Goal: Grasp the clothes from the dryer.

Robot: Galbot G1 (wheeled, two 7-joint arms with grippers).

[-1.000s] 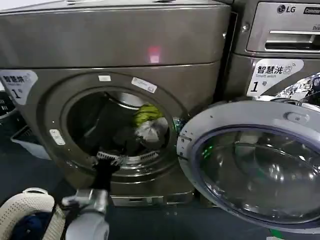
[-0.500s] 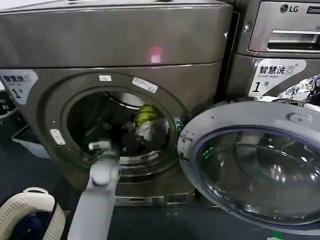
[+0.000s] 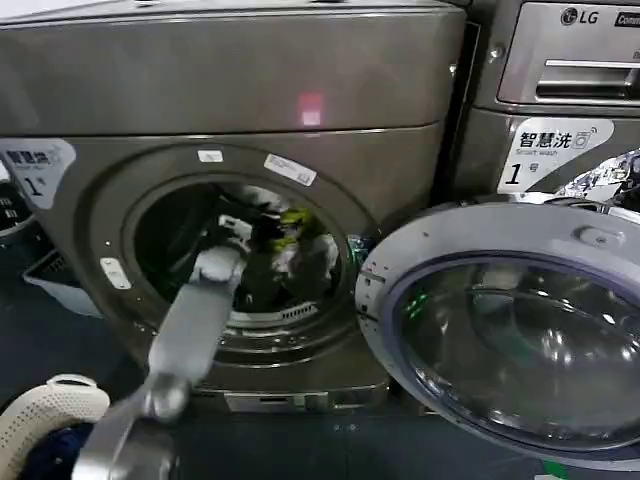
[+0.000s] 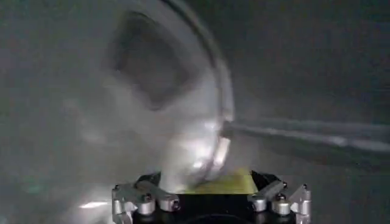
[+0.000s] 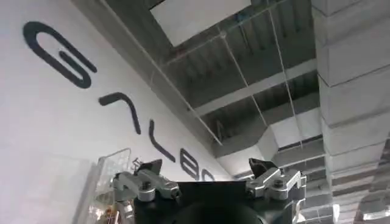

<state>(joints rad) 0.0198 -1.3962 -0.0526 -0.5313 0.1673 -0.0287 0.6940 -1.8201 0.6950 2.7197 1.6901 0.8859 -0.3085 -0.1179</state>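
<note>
Clothes (image 3: 295,245) in dryer (image 3: 230,90) (door open)

Left pincer (image 3: 262,222) blurred against clothes (image 3: 297,228).

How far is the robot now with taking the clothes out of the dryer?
Done: the dryer door is open. In hand: the left gripper is inside the drum beside the clothes, with nothing visibly gripped. Left: grasping them and pulling out. The right gripper is parked, open, pointing at the ceiling.
</note>
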